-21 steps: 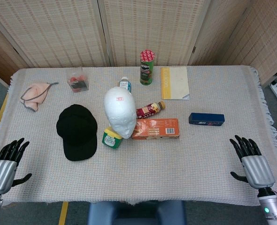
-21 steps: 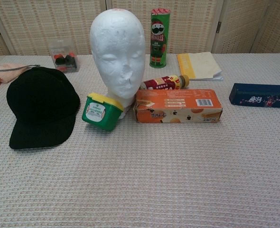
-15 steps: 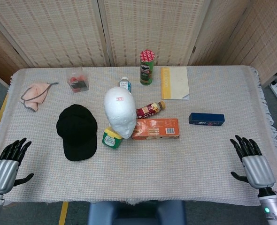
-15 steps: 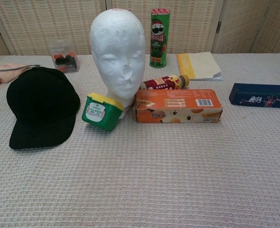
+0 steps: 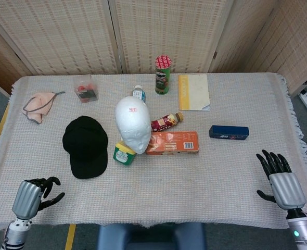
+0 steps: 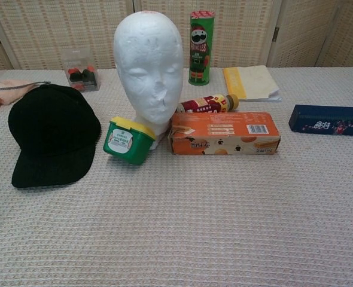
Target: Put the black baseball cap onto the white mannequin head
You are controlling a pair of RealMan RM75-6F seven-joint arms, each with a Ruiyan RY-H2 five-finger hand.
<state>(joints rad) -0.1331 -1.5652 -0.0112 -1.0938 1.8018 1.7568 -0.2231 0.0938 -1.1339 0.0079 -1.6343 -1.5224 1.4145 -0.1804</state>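
1. From the head view, my left hand (image 5: 31, 194) sits at the bottom left of the frame, at the edge of the surface (image 5: 210, 172). Its fingers (image 5: 50, 182) are curled partway in and hold nothing. I cannot tell if they count as open or closed.

2. My right hand (image 5: 282, 182) is at the bottom right. Its fingers (image 5: 270, 160) are spread apart and empty. It is well apart from everything, so I think it is just waiting.

3. The black baseball cap (image 5: 85, 146) lies flat, left of the middle, with its brim toward the bottom of the frame. It is nearer to my left hand, so I think that hand should pick it up.

4. The white mannequin head (image 5: 133, 124) stands in the middle, just to the right of the cap. Its top is bare, so the job is not done yet.

5. From the chest view, neither of my hands shows. The cap (image 6: 51, 134) is at the left and the mannequin head (image 6: 148, 69) stands tall beside it, facing the camera.

6. A green tub (image 6: 126, 140) leans against the head's base, between it and the cap. An orange box (image 6: 223, 133) touches the other side. I should lift the cap up high so I do not bump them.
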